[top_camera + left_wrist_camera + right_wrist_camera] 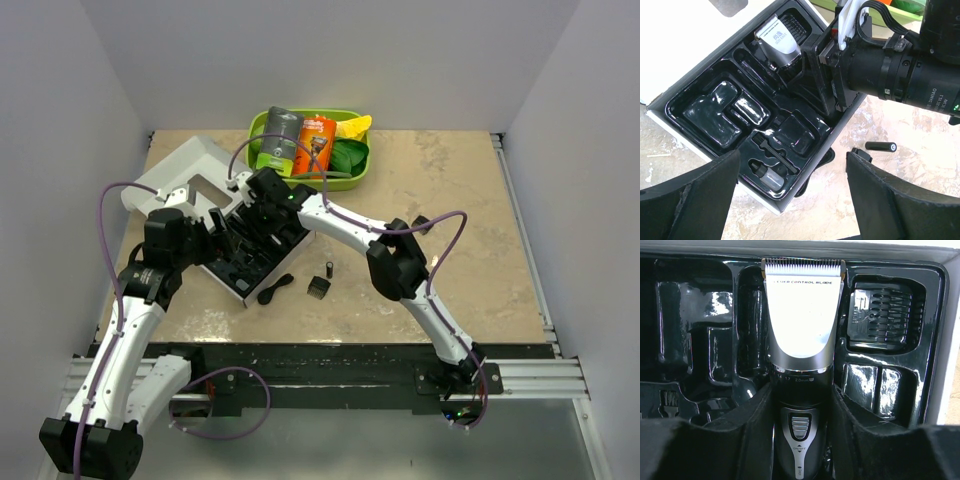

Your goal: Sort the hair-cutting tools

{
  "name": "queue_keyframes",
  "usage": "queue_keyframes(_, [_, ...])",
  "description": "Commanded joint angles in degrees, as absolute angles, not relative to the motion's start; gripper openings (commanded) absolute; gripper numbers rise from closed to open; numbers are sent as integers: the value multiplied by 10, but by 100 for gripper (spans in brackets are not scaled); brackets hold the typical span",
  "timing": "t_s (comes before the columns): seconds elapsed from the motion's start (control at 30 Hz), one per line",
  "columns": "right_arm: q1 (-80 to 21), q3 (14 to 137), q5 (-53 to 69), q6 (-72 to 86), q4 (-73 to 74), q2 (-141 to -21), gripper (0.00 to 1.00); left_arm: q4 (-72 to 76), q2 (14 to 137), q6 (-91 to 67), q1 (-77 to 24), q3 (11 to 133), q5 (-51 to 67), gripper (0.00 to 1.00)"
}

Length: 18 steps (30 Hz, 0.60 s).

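My right gripper (801, 395) is opening around the body of the black hair clipper (802, 330), whose silver blade head points away over the long middle slot of the black tray (700, 340). A guide comb (885, 315) sits in the compartment to the clipper's right. In the left wrist view the clipper (777, 42) shows at the tray's far end. My left gripper (792, 195) hangs open over the box's near corner, holding nothing. On the table beside the box (232, 285) lie a small black comb piece (318, 288) and a curved black piece (275, 290).
A green bin (355, 178) at the back holds an orange razor package (317, 140) and a grey-and-green one (279, 140). The box's white lid (190, 170) lies open to the left. A small black cylinder (881, 147) rests on the table. A brush (775, 152) and oil bottle (767, 176) sit in the tray.
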State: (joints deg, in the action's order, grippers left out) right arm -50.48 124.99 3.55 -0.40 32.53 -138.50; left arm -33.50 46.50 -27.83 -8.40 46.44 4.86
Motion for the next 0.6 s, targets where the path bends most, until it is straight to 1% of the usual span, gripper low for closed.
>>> queue_keyframes(0.0, [-504,1254,24,16,294,-1370,45,-312,461,-266,-88,473,54,91])
queue_keyframes(0.17, [-504,1258,28,18,298,-1356,53,-313,462,-266,-88,475,55,91])
queue_keyframes(0.23, [-504,1258,32,19,301,-1354,59,-312,463,-266,-88,475,55,91])
queue_keyframes(0.57, [-505,1236,26,20,289,-1317,60,-314,465,-266,-89,476,54,91])
